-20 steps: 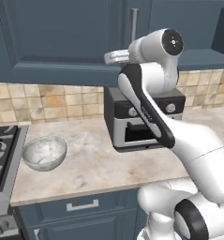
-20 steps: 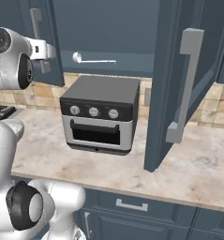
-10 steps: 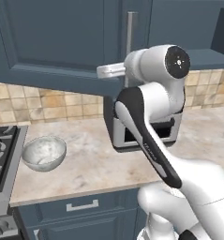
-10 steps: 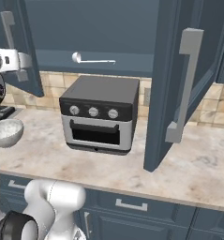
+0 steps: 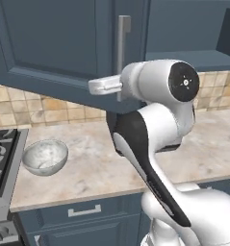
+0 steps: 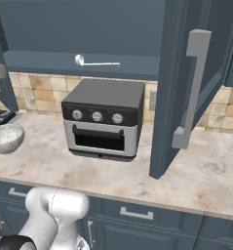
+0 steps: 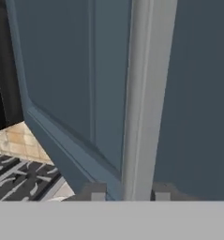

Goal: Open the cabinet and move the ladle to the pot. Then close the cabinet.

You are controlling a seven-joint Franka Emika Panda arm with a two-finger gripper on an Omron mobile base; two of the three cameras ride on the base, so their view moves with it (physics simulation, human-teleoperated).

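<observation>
Hand view: the two-finger gripper [image 7: 129,193] straddles the long silver bar handle [image 7: 140,98] of the dark slate-blue cabinet's [image 5: 54,43] left door, one fingertip at each side; whether the jaws pinch it I cannot tell. Right base view, past a black-and-silver toaster oven [image 6: 104,119] at the center, shows the silver ladle [image 6: 96,62] lying on the open cabinet's shelf at 11 o'clock.

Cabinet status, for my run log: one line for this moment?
cabinet: both doors open | gripper: astride left door handle | ladle: on shelf
</observation>
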